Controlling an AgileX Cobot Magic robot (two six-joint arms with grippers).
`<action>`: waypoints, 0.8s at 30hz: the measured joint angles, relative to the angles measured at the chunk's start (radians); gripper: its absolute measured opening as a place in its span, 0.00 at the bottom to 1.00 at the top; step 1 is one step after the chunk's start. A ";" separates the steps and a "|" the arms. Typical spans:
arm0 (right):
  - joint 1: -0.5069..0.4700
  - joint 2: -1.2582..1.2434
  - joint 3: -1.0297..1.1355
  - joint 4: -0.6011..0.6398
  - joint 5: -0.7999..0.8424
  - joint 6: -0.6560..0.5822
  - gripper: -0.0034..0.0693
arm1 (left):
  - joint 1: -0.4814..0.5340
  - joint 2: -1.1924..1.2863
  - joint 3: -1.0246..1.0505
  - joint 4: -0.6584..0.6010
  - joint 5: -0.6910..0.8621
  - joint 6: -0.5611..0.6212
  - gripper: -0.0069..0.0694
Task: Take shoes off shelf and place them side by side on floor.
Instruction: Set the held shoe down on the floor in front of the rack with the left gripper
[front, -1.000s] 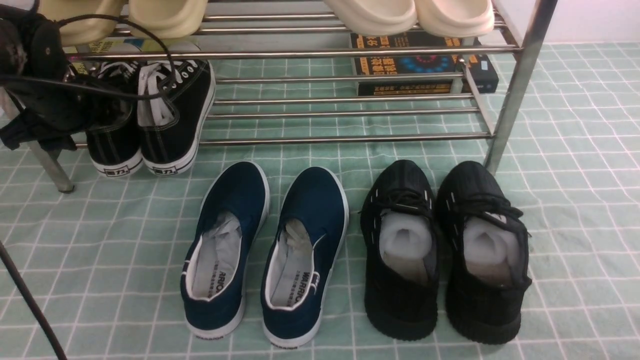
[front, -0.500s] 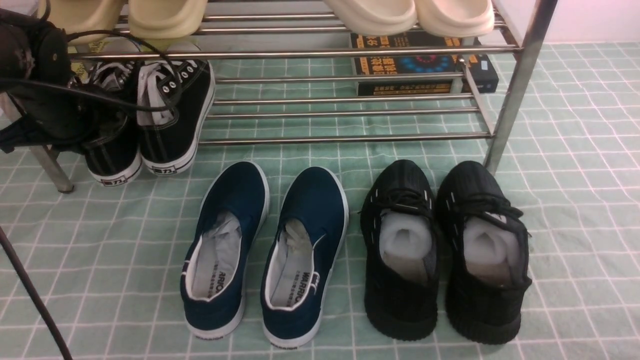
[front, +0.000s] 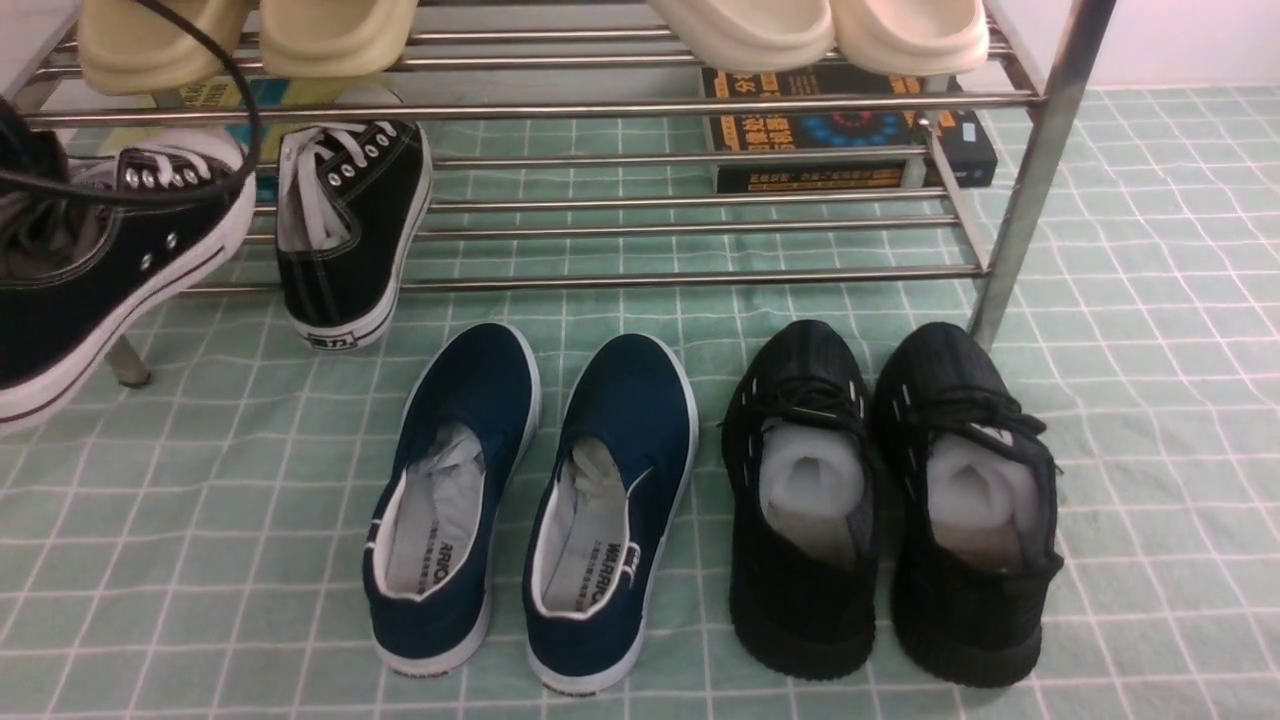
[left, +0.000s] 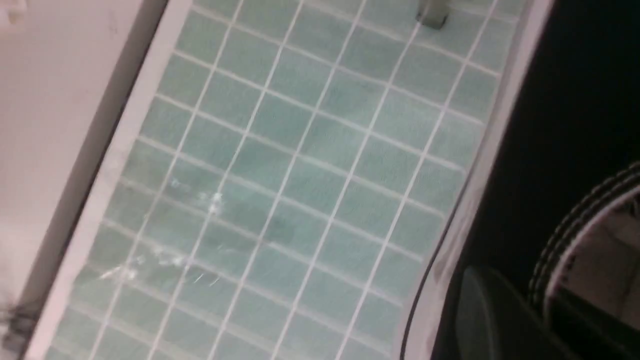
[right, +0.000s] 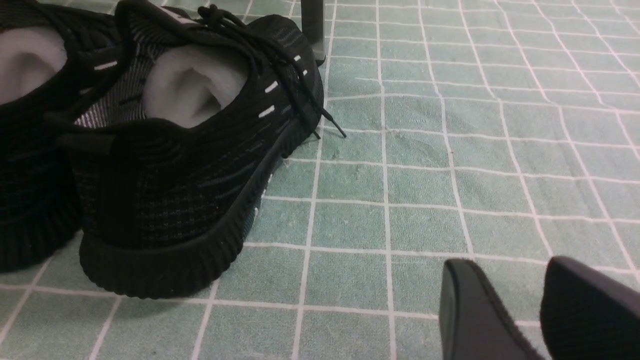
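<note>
One black canvas sneaker (front: 90, 290) with white laces hangs tilted at the front view's left edge, off the shelf (front: 680, 275). My left gripper (left: 525, 305) is shut on it. One dark finger (left: 480, 310) lies against the outside of its black side wall (left: 575, 125), and the other finger is hidden inside the shoe. The second canvas sneaker (front: 345, 230) stays on the lower tier, its heel overhanging the front tube. My right gripper (right: 515, 300) stands open low over the mint-green grid floor (right: 425, 175), with nothing between its fingers.
Navy slip-ons (front: 530, 500) and all-black knit sneakers (front: 890, 500) stand in pairs on the floor in front of the shelf. Cream slippers (front: 820, 30) fill the top tier. Books (front: 850, 130) lie behind the lower tier. A shelf leg (front: 1030, 180) and a black cable (front: 240, 130) are close by.
The left canvas sneaker has come off the lower tier, moving left and toward me and tilting. My left gripper has slid out past the front view's left edge with it.
</note>
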 joint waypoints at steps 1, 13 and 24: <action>0.000 0.000 0.000 0.000 0.000 0.000 0.37 | 0.000 -0.021 0.026 0.000 0.000 0.000 0.11; 0.000 0.000 0.000 0.000 0.000 0.000 0.37 | 0.000 -0.135 0.463 0.016 -0.134 -0.185 0.11; 0.000 0.000 0.000 0.000 0.000 0.000 0.37 | 0.012 -0.083 0.523 0.069 -0.317 -0.287 0.11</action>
